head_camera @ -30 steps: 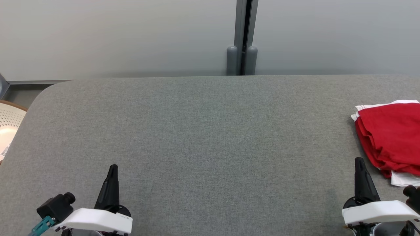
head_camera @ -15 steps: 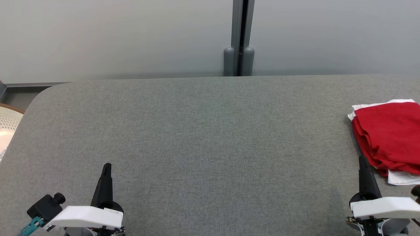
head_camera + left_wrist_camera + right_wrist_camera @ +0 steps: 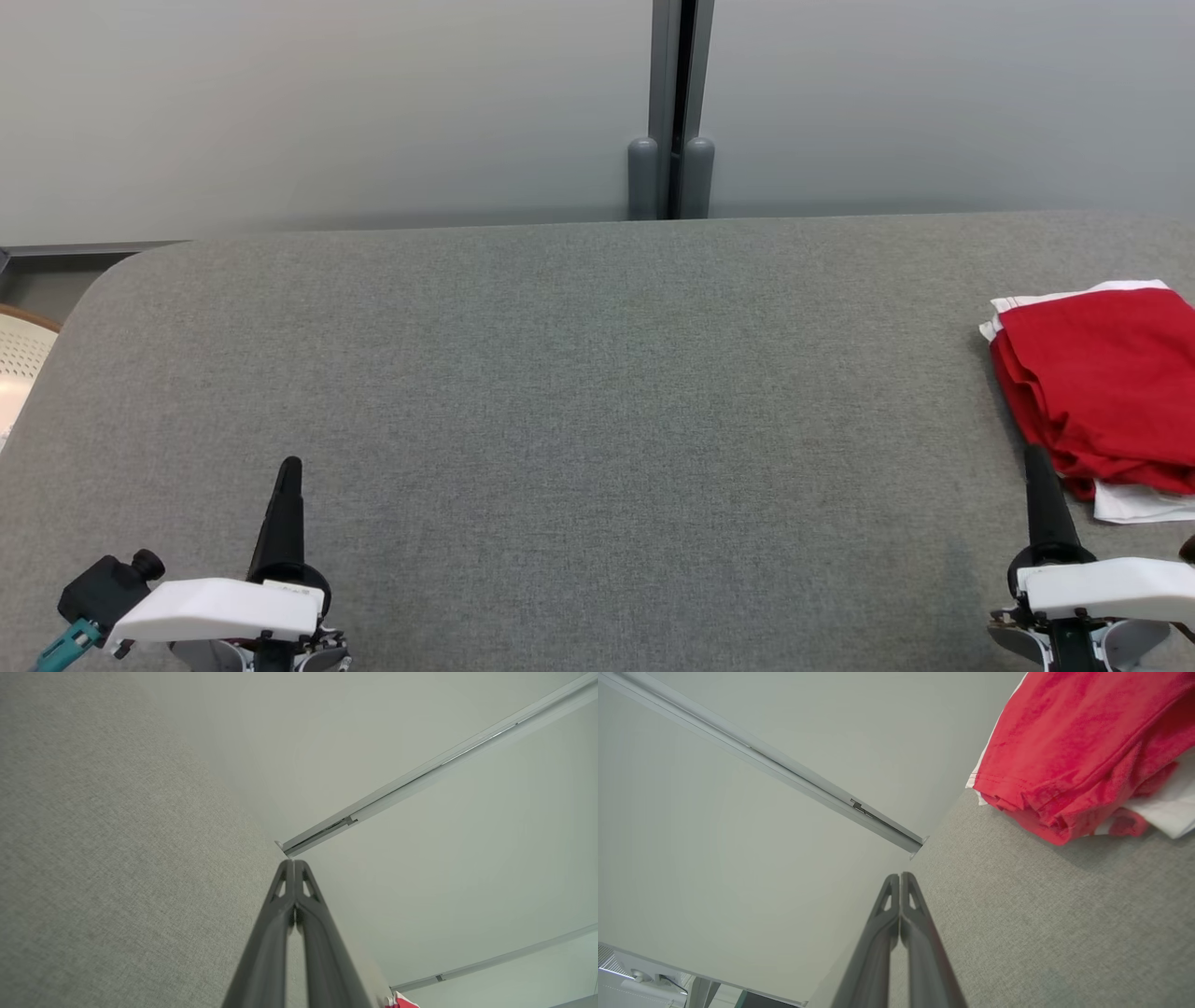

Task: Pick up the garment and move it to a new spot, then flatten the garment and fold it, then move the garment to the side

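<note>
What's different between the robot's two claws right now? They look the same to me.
Place: the left gripper sits over bare grey table, far from the red garment, while the right gripper has its tip close beside that garment, seemingly not touching it. Lean: the left gripper tilts slightly rightward, the right gripper slightly leftward. Shared: both have long dark fingers pressed shut, holding nothing.
</note>
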